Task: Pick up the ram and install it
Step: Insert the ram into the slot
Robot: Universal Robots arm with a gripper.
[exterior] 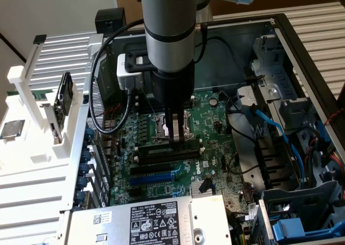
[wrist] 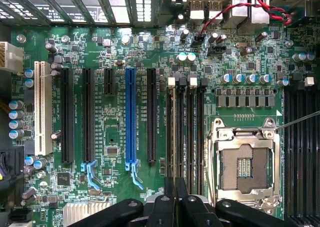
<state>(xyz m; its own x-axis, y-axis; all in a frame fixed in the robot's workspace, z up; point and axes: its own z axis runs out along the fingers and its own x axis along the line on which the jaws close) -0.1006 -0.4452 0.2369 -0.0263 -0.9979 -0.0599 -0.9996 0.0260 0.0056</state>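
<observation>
Gripper (exterior: 175,133) being held narrow over slots (exterior: 164,153), frame centre; ram apparently pinched edge-on, long axis along slots.

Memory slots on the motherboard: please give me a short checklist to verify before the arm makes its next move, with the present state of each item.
1. Gripper stands over the memory slots: ok.
2. Fingers are shut together: ok. Whether they grip anything: cannot tell.
3. The ram lies as a green strip along a slot under the gripper: ok. Fully seated: cannot tell.
4. Slot latches locked: cannot tell.
5. Fingers are apart from the open processor socket beside the slots: ok.
6. Black cable from the wrist loops away from the slots: ok.
</observation>
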